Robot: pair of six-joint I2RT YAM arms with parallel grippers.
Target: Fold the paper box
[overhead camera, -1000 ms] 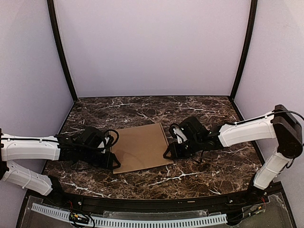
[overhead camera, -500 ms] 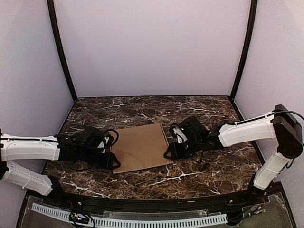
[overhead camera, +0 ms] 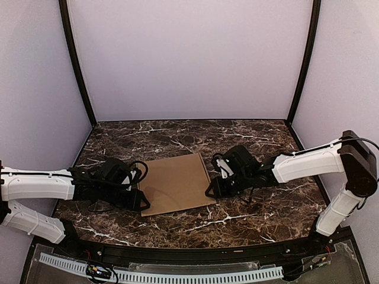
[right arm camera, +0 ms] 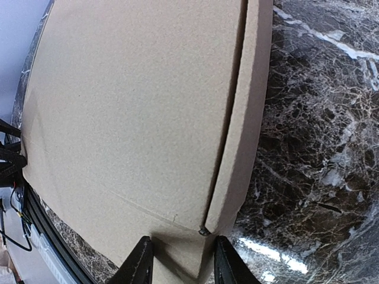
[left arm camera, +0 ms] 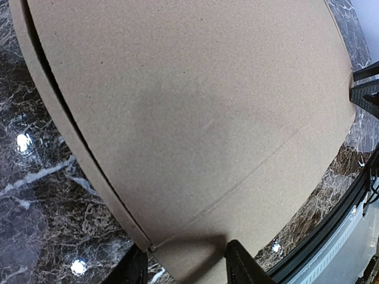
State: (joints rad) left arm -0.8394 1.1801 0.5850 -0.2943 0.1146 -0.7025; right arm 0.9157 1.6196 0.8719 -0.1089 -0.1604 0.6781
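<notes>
The box lies flat. The left gripper and right gripper each straddle a near corner. I cannot tell if they squeeze it.

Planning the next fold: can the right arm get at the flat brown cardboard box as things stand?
Probably yes. The right gripper sits at the right edge of the flat brown cardboard box, fingers either side of its corner, nothing in the way; the left gripper is at the opposite edge.

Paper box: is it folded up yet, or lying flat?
Flat: the paper box lies level on the table in the top view, with no side standing up.
</notes>
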